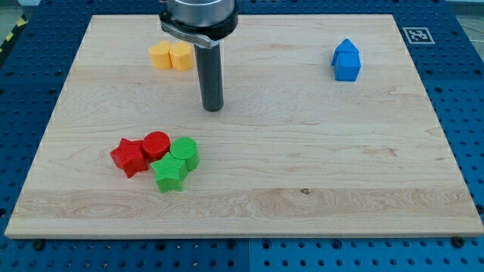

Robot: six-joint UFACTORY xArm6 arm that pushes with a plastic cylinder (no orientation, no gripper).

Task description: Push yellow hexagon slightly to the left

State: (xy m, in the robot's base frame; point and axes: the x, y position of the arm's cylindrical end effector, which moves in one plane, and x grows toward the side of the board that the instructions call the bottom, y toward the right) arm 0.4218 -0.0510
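Two yellow blocks touch each other near the board's top left. The left one is a yellow heart (160,55); the right one is the yellow hexagon. My tip (213,108) rests on the board below and to the right of the yellow pair, well apart from them. The rod rises from it to the arm's head at the view's top.
A cluster sits at the lower left: a red star (129,157), a red cylinder (156,143), a green cylinder (184,153) and a green star (169,174). A blue triangle and a blue cube lie at the upper right. The wooden board (318,174) lies on a blue pegboard.
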